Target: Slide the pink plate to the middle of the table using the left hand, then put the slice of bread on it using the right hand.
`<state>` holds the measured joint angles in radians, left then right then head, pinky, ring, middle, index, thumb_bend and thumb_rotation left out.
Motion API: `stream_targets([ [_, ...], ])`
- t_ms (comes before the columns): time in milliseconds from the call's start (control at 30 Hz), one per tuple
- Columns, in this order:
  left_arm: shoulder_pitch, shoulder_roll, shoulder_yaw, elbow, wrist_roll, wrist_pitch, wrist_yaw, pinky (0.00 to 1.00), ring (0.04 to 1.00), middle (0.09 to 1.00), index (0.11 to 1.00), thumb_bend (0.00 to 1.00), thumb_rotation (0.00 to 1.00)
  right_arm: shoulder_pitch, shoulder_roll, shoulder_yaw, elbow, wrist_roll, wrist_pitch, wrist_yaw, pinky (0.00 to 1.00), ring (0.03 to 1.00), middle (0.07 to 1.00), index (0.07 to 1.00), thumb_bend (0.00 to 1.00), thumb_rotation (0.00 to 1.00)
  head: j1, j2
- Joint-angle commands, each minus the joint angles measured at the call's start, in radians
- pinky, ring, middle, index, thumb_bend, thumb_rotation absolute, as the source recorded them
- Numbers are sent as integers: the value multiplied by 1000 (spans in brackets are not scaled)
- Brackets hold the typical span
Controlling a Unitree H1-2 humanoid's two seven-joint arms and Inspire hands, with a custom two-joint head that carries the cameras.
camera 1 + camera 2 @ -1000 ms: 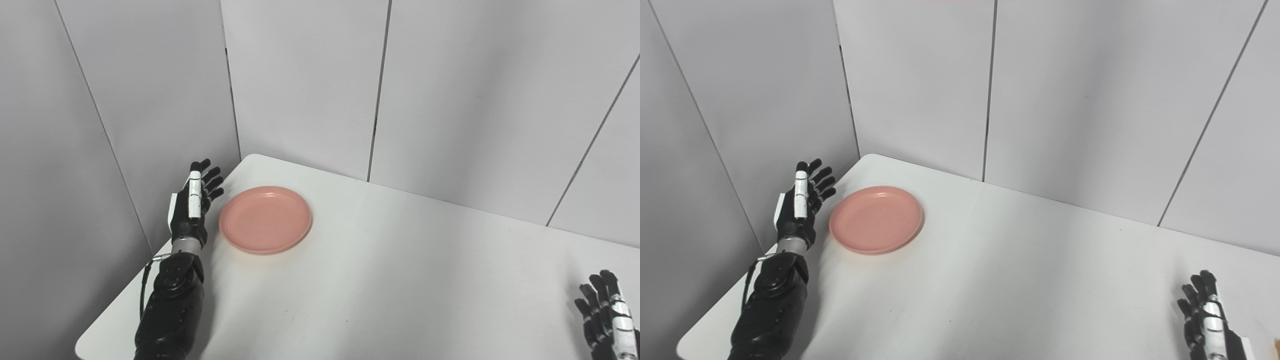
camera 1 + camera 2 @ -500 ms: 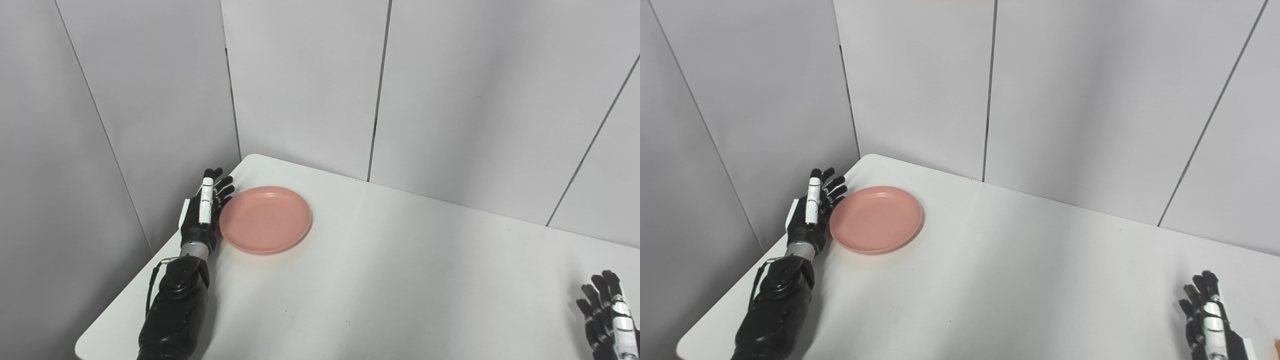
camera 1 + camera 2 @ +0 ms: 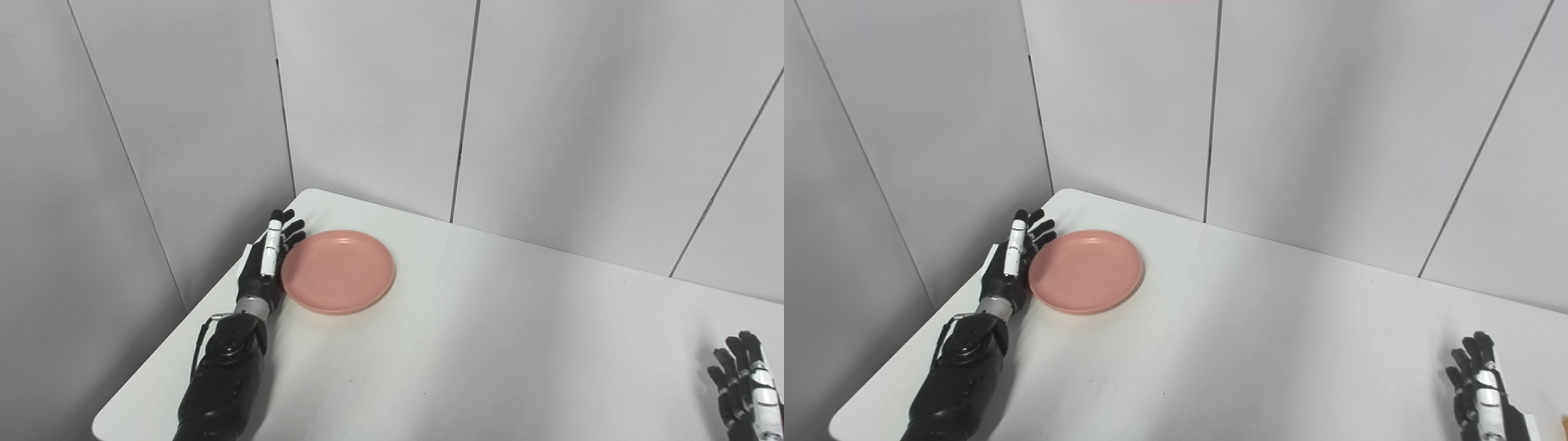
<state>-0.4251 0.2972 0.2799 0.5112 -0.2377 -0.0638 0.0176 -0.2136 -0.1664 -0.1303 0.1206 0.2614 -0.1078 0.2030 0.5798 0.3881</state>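
The pink plate (image 3: 338, 272) lies flat on the white desk (image 3: 478, 343), toward its far left corner and well away from the desk's middle. The left hand (image 3: 264, 266) stands edge-on at the plate's left rim, palm facing the plate, with its fingers (image 3: 293, 228) stretched straight and slightly spread toward the back wall. The fingers lie alongside the rim and appear to touch it; they do not wrap around it, and the hand holds nothing. The left forearm runs back along the desk's left edge toward the bottom of the view.

The right hand (image 3: 1482, 386) sits at the lower right corner, well apart from the plate, with its fingers (image 3: 1470, 355) extended, apart and empty. A small tan sliver at the right eye view's bottom right edge is too cut off to identify.
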Motion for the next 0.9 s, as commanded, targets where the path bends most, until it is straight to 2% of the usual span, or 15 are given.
stream_targets([
  [0, -57, 19, -21, 0, 19, -26, -24, 897, 874, 866, 875, 713, 1000, -29, -13, -9, -32, 3, -32, -1, 1000, 1000, 1000, 1000, 586, 923, -2, 1],
  [267, -84, -8, -65, 52, 32, -57, -53, 919, 878, 873, 882, 744, 1000, -29, -12, -9, -34, 11, -33, 5, 1000, 1000, 1000, 1000, 578, 917, -4, 3],
  [433, -98, -22, -94, 84, 42, -83, -69, 884, 878, 894, 896, 744, 1000, -28, -10, -10, -32, 6, -37, 1, 1000, 1000, 1000, 1000, 583, 913, -6, 4],
  [867, -102, -86, -144, 66, 46, -56, -82, 888, 866, 879, 891, 747, 998, -27, -10, -10, -46, 8, -23, -3, 1000, 1000, 1000, 1000, 570, 915, -11, 8],
])
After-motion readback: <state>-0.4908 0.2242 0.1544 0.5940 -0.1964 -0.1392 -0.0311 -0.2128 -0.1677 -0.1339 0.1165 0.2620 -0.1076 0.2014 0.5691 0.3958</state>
